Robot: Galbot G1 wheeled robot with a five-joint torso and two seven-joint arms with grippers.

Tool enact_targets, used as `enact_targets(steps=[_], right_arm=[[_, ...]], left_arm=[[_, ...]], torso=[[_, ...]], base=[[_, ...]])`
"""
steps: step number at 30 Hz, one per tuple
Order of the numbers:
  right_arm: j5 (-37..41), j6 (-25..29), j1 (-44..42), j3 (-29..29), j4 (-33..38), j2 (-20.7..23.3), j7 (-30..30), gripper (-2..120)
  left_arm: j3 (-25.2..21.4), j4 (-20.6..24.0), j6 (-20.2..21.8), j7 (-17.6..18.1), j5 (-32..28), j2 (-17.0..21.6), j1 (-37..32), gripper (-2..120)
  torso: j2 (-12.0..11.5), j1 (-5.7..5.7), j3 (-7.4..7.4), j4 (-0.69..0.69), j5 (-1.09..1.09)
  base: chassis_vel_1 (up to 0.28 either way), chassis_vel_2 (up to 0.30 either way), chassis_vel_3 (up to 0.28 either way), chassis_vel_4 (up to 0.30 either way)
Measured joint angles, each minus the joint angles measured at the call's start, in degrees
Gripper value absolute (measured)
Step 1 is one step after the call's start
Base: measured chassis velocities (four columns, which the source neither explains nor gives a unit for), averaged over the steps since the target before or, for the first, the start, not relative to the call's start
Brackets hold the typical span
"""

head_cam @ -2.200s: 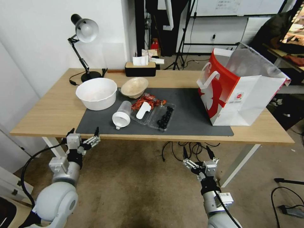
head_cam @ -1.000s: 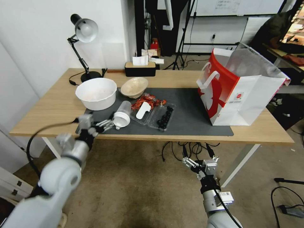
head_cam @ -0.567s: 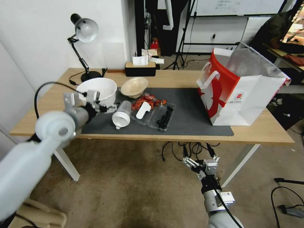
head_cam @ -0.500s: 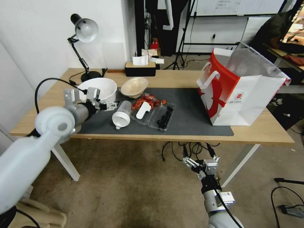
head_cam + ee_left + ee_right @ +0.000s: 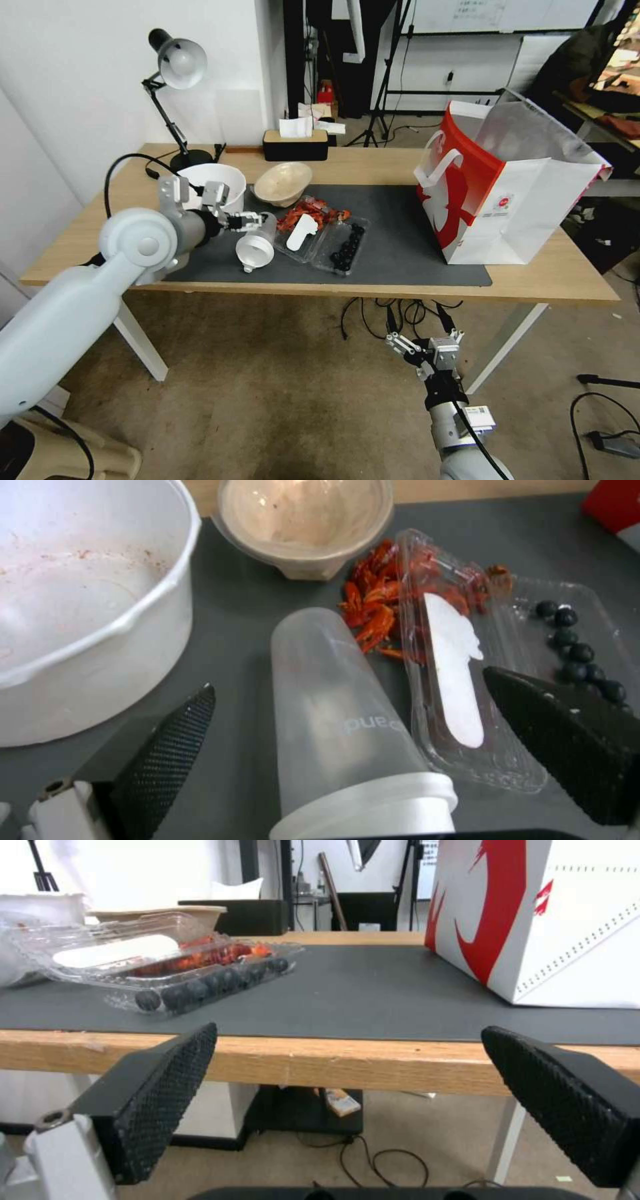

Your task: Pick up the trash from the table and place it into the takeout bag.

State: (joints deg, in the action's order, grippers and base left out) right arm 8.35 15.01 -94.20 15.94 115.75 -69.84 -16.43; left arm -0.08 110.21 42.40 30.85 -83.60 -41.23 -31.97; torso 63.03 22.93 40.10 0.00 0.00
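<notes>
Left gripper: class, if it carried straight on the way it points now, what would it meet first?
Probably the clear plastic cup, lying on its side between the open fingers of the left gripper; depth is uncertain.

Plain white wall [image 5: 80,80] on one side, scuffed brownish floor [image 5: 287,400] with cables [image 5: 373,313] tangled underneath. Black desk lamp [image 5: 175,87] and a tissue box [image 5: 295,143] toward the back, tripod [image 5: 387,73] behind.

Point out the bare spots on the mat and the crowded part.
Bare: the mat between the clear tray and the bag. Crowded: the mat's left, with white bowl, tan bowl, lying cup, and open left gripper over it.
</notes>
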Motion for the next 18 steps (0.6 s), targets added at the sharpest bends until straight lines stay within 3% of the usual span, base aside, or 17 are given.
enact_targets(steps=[8, 18], right_arm=[[0.0, 0.2, -0.4, -0.1, 0.0, -0.3, 0.0, 100], [0.0, 0.4, -0.7, 0.3, 0.1, -0.2, 0.0, 100]], left_arm=[[2.2, -1.7, -0.2, 3.2, -2.0, -1.6, 1.2, 100], [0.0, -0.9, -0.2, 6.5, -6.5, -1.7, -1.2, 100]], torso=[[0.0, 0.0, 0.0, 0.0, 0.0], [0.0, -0.02, 0.0, 0.0, 0.0]], base=[[0.0, 0.0, 0.0, 0.0], [0.0, 0.0, 0.0, 0.0]])
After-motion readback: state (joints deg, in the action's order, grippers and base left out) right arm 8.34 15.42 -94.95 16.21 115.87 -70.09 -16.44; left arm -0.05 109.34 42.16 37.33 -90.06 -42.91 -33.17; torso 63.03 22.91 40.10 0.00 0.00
